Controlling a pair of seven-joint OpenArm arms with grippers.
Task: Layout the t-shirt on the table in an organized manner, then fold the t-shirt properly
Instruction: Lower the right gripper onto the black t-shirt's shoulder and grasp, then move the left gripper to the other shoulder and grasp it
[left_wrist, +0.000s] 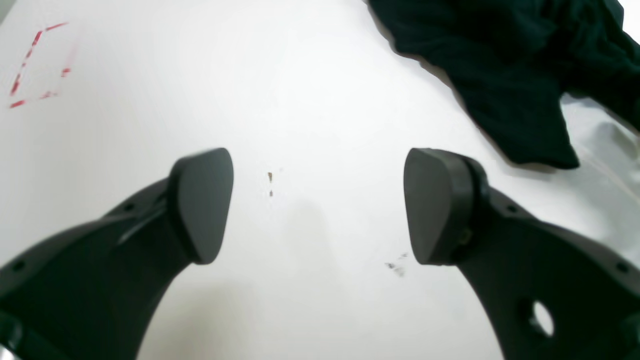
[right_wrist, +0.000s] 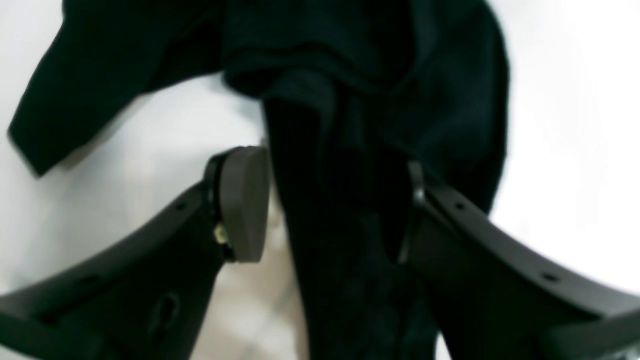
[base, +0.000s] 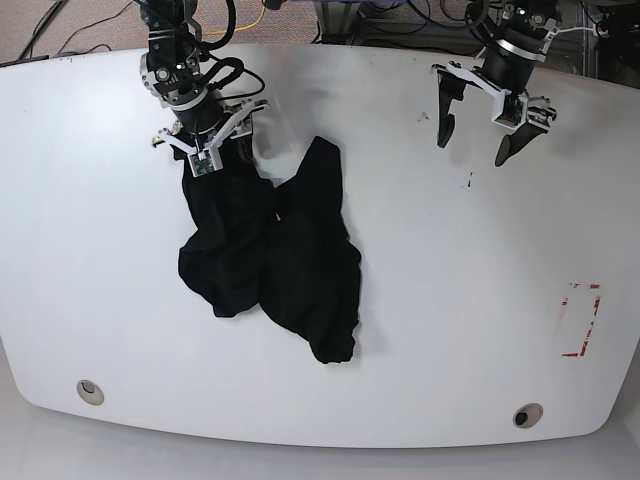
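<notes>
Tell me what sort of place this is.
Probably a robotics lab or test bench: two arms over a white table marked with a red tape rectangle, cables trailing off the far edge, and a crumpled black t-shirt as the work piece.

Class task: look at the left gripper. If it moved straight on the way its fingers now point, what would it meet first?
Most likely the bare table. The left gripper is open, with only white surface and small scuffs between and beyond its fingers. The t-shirt lies off to one side, seemingly outside that line, though depth is hard to judge.
</notes>
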